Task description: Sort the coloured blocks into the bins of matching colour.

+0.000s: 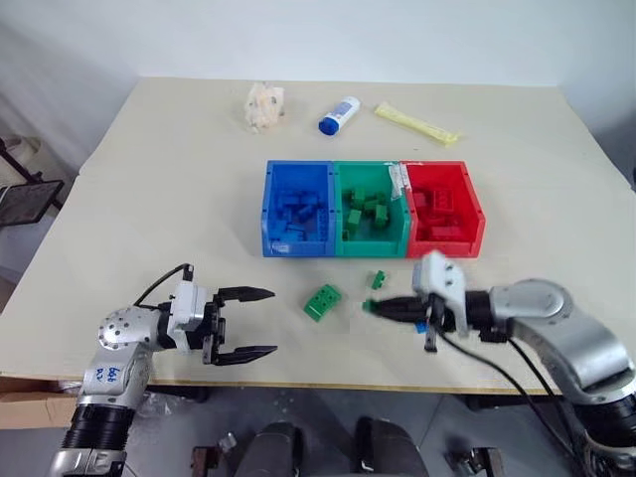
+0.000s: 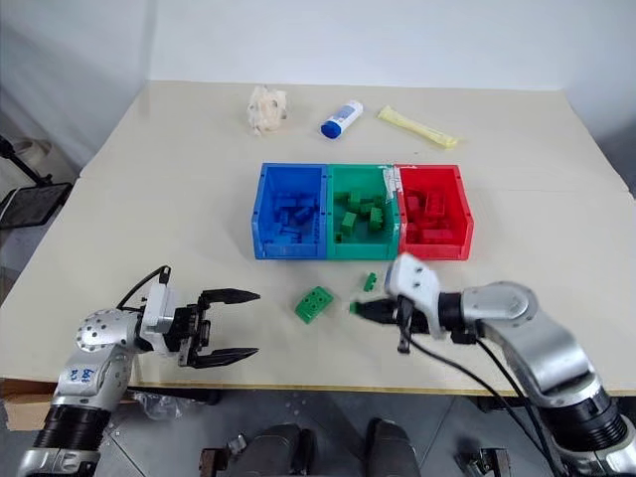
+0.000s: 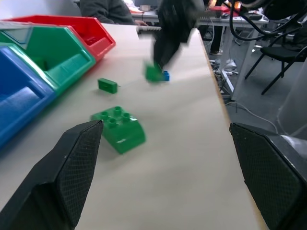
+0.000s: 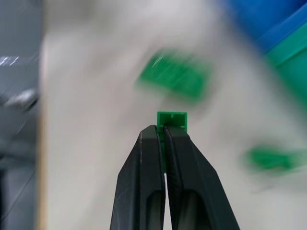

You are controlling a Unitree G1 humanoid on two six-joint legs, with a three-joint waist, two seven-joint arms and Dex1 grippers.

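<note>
Three joined bins stand mid-table: the blue bin (image 1: 268,211), the green bin (image 1: 340,179) and the red bin (image 1: 475,211), each holding blocks of its own colour. My right gripper (image 4: 162,132) is shut on a small green block (image 4: 172,119), held just above the table in front of the green bin. A tiny blue block (image 3: 166,75) lies on the table beside it. A larger green block (image 1: 321,301) and a small green block (image 1: 378,280) also lie in front of the bins. My left gripper (image 1: 274,321) stands open near the front edge, to the left of the larger green block, holding nothing.
At the far side lie a white-and-blue bottle (image 1: 339,115), a yellow packet (image 1: 415,123) and a crumpled pale wrapper (image 1: 264,106). The table's front edge runs just under both grippers. A black stand (image 1: 25,199) sits off the table's left side.
</note>
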